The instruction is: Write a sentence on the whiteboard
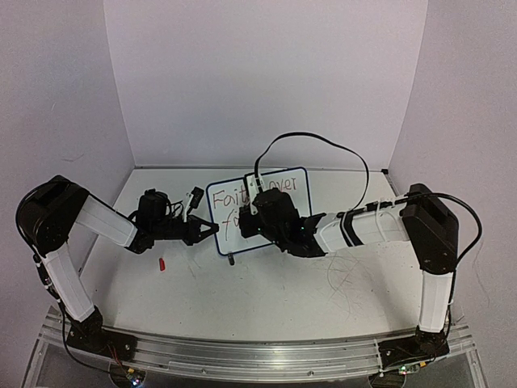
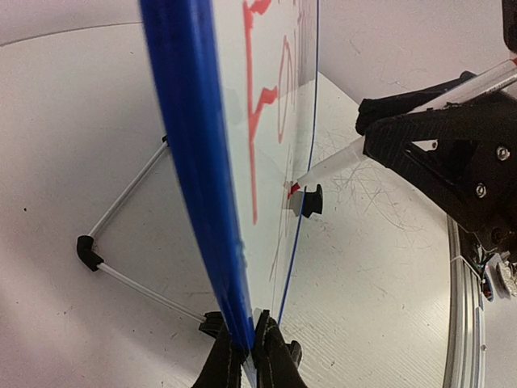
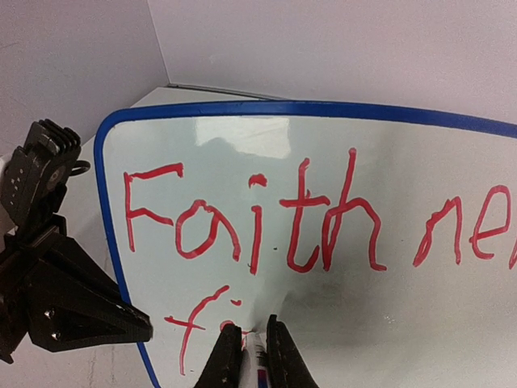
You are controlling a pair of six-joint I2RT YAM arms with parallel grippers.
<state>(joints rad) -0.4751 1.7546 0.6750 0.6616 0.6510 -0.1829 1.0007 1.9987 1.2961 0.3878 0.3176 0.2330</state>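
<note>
1. Nearest, on the surface (image 1: 266, 307): a small red bit (image 1: 162, 263), maybe a pen cap, lying well apart from the rest.
2. Pinches the left blue edge of the board (image 3: 420, 323) with the left gripper (image 2: 249, 343), closed tight on it, so as to hold it upright.
3. Holds a pen (image 2: 335, 162) in the right gripper (image 3: 252, 331), closed around it. Red tip seems to touch the board, low on its left side.
4. Farther back, in the middle of the surface, on the board: red words (image 3: 300, 202). "Faith ne..." on top, an "f" and a bit more below.
5. Looks to be partway through the second line. Next, likely calls for a slow slide of the pen to the right, tip pressed lightly, board held firm against tipping.
6. Hard to see: end of the top line, cut off in the right wrist view and partly behind the right arm (image 1: 363, 226) from above. Pen tip hidden in the right wrist view.
</note>
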